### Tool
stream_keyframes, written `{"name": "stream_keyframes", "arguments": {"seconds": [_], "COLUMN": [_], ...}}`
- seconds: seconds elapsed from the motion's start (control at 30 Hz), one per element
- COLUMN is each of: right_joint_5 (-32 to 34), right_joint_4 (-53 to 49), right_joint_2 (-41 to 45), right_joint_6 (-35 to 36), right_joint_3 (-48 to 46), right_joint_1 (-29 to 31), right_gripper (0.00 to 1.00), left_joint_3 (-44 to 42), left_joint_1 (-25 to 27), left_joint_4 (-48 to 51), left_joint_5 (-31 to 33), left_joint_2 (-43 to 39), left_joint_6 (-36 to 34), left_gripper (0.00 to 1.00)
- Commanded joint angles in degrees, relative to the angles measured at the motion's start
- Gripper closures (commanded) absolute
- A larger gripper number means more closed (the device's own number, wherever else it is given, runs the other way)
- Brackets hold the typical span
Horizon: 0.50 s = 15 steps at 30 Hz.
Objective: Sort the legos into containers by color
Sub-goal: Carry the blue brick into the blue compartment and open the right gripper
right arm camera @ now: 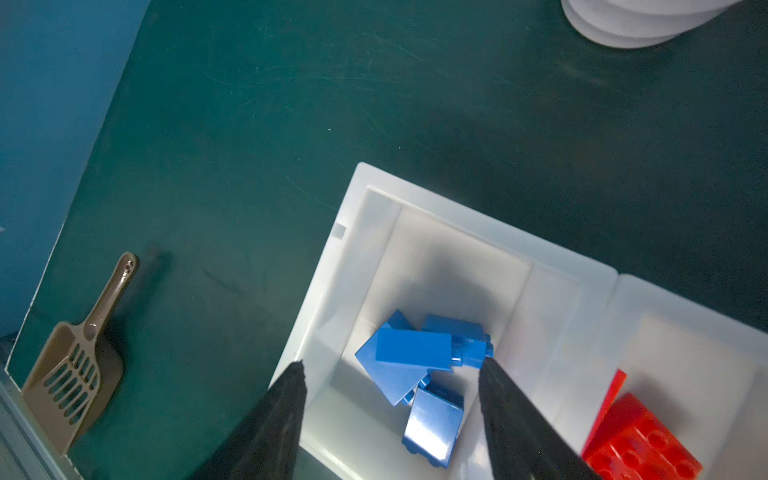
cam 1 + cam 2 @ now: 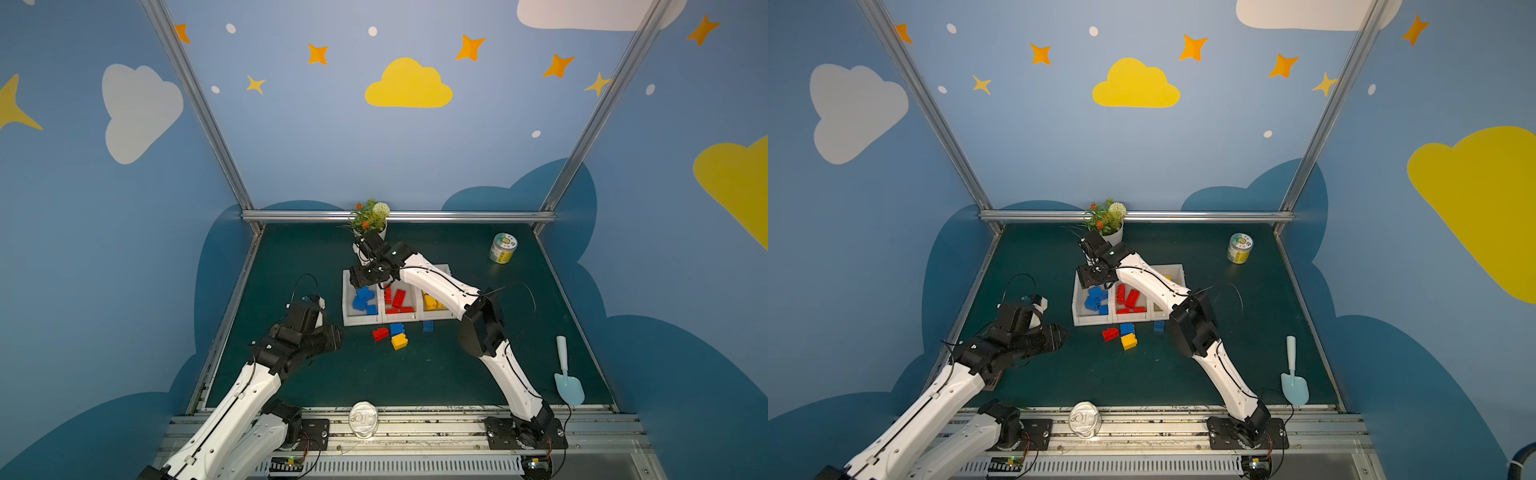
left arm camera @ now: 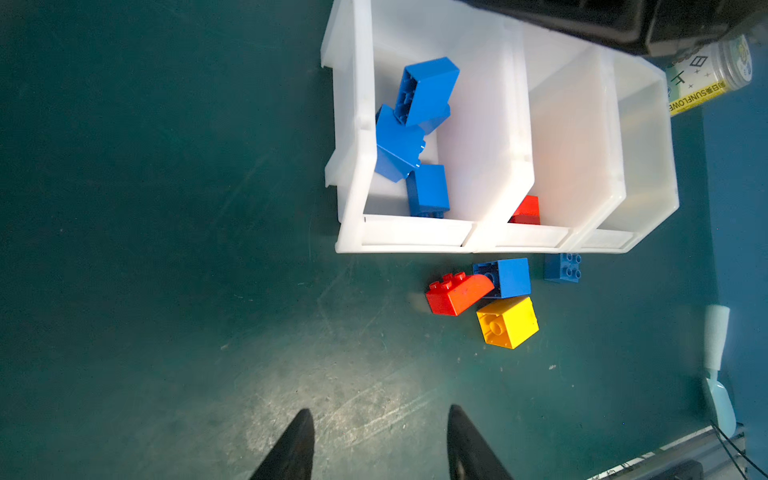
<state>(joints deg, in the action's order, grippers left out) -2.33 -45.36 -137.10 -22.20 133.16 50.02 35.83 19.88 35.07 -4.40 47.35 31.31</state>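
Left tool (image 3: 380,409): nearest the base, fingers spread with nothing between them, over bare bench (image 3: 166,249) and well apart from any brick.
Loose legos: four lie on the bench just in front of the containers. A red brick (image 3: 455,293) leans on a blue brick (image 3: 505,277), and a yellow brick (image 3: 509,322) sits just beside that blue. A second blue brick (image 3: 562,268) sits apart, close to the front wall.
Containers (image 2: 361,321): three white bins in a row. In both top views blue legos fill the left one, red legos (image 2: 397,299) the middle, and yellow legos (image 2: 431,302) the right, which the right arm partly hides.
Right tool (image 1: 391,362): reaches across to the blue container (image 1: 415,232). Its fingers stand apart and pinch nothing, and the blue legos lie below them on the bin floor.
Step in hand: by my reading, the release end of a blue drop-off.
Next move: lift clear of the bin wall, then go for the loose four. Take the red first, since it rests on the blue, then sort each by colour.
Writing: the can (image 3: 706,75) at the far right shows "SUNFLOWE" on a yellow band, and the rest curves out of sight. Its other marks are too small to read.
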Motion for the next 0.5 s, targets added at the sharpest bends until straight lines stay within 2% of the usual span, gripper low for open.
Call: {"name": "stream_keyframes", "arguments": {"seconds": [0.0, 0.23, 0.33, 0.47], "right_joint_5": [-0.13, 0.9, 2.33, 7.44], "right_joint_4": [1.41, 2.4, 4.23, 8.03], "right_joint_2": [3.67, 11.09, 17.06, 27.02], "right_joint_6": [1.27, 2.85, 2.34, 1.13], "right_joint_3": [0.25, -3.42, -10.06, -23.16], "right_joint_1": [-0.25, -0.39, -0.68, -0.95], "right_gripper": [0.33, 0.32, 0.32, 0.32], "left_joint_3": [-0.59, -0.59, -0.34, 0.38], "left_joint_1": [-0.21, -0.12, 0.39, 2.49], "left_joint_4": [-0.77, -2.11, -2.68, -3.99], "left_joint_5": [-1.78, -3.75, -4.45, -4.33], "left_joint_2": [0.28, 0.71, 1.46, 3.69], "left_joint_6": [-0.44, -1.4, -2.05, -3.07], "left_gripper": [0.47, 0.47, 0.47, 0.47]}}
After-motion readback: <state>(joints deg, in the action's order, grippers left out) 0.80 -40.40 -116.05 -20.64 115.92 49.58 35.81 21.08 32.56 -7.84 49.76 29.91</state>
